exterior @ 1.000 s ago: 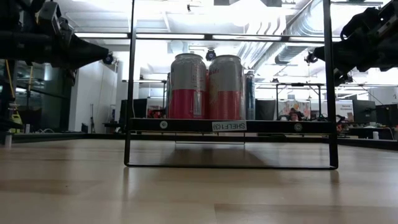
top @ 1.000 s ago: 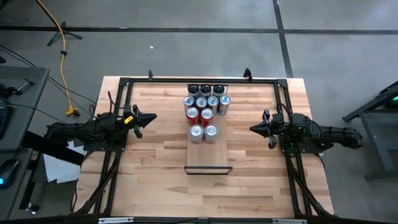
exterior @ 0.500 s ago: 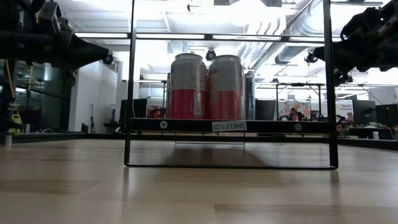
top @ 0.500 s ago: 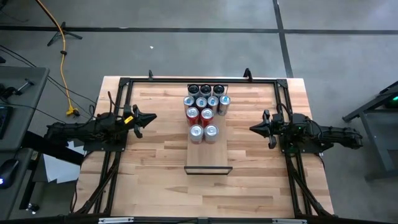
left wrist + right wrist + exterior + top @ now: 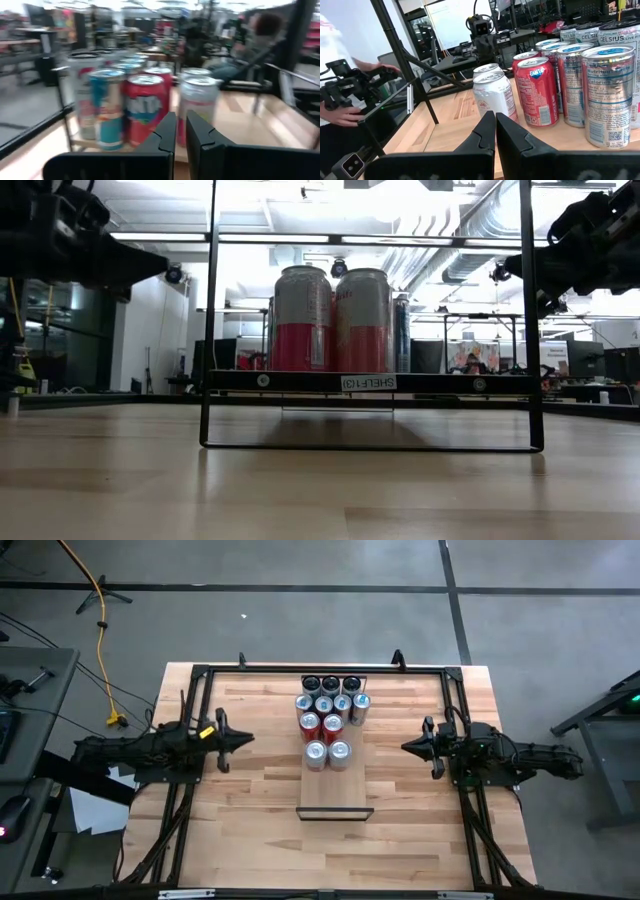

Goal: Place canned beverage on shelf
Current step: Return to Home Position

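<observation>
Two pink-white cans, two red cans

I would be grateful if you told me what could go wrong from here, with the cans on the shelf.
1. The left gripper points at the cans from the side; a stray forward move might knock the nearest over. The right gripper waits opposite, likewise aimed.
2. The cans stand close together, so one tipping would likely fell others.
3. The shelf sits raised on a thin frame; a bump there might shake them.
</observation>
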Motion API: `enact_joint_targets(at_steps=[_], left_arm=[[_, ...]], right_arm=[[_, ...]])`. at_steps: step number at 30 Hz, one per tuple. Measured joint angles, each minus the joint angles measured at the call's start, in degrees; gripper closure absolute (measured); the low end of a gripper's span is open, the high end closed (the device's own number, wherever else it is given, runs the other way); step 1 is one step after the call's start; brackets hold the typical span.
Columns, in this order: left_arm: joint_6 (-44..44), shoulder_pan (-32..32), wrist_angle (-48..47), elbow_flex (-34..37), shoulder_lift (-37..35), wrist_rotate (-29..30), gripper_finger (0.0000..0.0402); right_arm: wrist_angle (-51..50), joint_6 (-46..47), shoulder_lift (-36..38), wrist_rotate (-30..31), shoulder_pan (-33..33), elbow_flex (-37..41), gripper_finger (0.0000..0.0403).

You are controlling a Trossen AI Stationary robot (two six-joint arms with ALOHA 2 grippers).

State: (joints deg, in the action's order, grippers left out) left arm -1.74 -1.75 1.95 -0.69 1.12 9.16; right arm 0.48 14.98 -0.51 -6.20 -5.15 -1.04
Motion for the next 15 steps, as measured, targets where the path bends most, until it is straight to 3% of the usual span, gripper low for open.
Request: enact_joint_targets(at_steps=[5,15], left_arm=[[-2.6,0.0,-0.8,0.0,0.0,-5.8,0.0401],[-4.1,0.0,-0.8,0.0,0.0,-5.9,0.0401]], right_arm=[[0.0,0.0,0.0,0.0,0.0,0.0,0.0403],[0.0,0.0,0.0,0.0,0.0,0.0,0.0403]])
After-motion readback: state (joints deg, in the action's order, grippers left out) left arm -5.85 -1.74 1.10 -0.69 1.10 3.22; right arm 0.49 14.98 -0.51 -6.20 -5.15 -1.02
